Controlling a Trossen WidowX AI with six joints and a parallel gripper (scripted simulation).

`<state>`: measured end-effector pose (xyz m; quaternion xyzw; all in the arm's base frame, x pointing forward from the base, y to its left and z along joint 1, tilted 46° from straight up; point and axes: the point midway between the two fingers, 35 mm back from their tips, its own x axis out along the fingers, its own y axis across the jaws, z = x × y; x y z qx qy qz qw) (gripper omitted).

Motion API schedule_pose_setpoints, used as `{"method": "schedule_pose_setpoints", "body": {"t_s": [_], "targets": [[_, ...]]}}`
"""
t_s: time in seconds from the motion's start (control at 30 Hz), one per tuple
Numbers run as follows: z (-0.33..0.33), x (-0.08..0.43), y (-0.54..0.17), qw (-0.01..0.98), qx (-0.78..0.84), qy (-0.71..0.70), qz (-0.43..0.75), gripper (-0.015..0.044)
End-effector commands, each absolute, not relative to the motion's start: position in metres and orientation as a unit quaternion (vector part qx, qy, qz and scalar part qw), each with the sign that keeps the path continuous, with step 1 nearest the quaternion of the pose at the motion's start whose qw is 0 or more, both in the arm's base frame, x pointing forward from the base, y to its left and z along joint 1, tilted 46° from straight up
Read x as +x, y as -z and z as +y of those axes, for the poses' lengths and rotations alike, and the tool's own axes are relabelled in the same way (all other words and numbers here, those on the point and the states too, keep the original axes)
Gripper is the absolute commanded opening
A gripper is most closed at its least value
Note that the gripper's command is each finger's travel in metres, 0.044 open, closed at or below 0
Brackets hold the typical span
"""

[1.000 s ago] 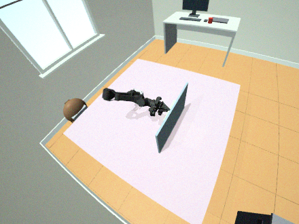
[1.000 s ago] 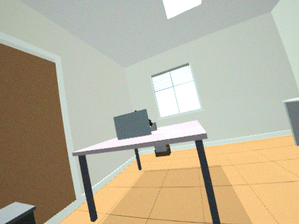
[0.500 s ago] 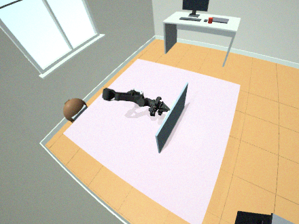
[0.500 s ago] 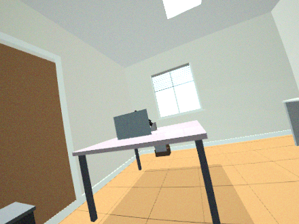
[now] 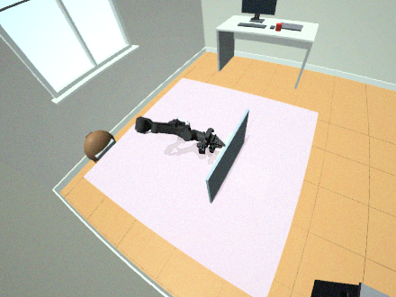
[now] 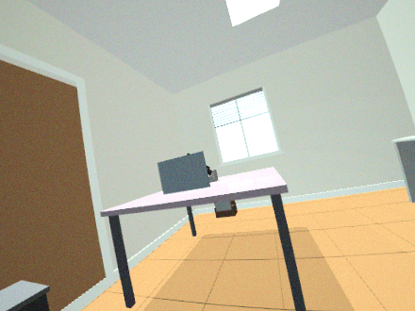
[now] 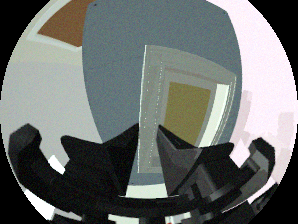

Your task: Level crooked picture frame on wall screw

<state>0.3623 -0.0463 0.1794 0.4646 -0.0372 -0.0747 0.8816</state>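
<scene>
The picture frame (image 7: 153,95) has a pale grey border around an olive-brown picture and lies against the blue-grey upright panel (image 5: 229,157) (image 6: 184,173) (image 7: 112,70). My gripper (image 7: 148,127) (image 5: 223,145) is shut on the frame's border, at the end nearest the wrist camera's lower edge, with one finger on each side of it. The wrist view is turned, with the tabletop on its right, and I cannot tell from it how level the frame hangs. The screw and the notched strip are hidden. In the exterior view the panel hides the frame.
The panel stands on the pale pink tabletop (image 5: 157,193) (image 6: 250,181), with the arm (image 5: 171,128) reaching to it from the window side. A brown round object (image 5: 97,144) is beyond the table edge. A white desk (image 5: 270,31) with a monitor and a red cup stands farther back.
</scene>
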Motion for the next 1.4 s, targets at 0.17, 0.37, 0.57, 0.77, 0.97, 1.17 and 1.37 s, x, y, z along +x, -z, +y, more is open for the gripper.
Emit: {"method": "schedule_pose_setpoints", "body": {"t_s": [0.17, 0.37, 0.57, 0.77, 0.97, 1.17, 1.37], "targets": [[-0.0425, 0.3631, -0.1843, 0.883, 0.463, 0.070, -0.039, 0.0000], [-0.0414, 0.3633, -0.1858, 0.883, 0.463, 0.070, -0.039, 0.0000], [-0.0408, 0.3634, -0.1868, 0.883, 0.463, 0.070, -0.039, 0.0000], [-0.0411, 0.3633, -0.1863, 0.883, 0.463, 0.070, -0.039, 0.0000], [-0.0410, 0.3634, -0.1862, 0.883, 0.463, 0.070, -0.039, 0.0000], [-0.0405, 0.3634, -0.1860, 0.883, 0.463, 0.070, -0.039, 0.0000], [-0.0399, 0.3635, -0.1858, 0.883, 0.463, 0.070, -0.039, 0.0000]]}}
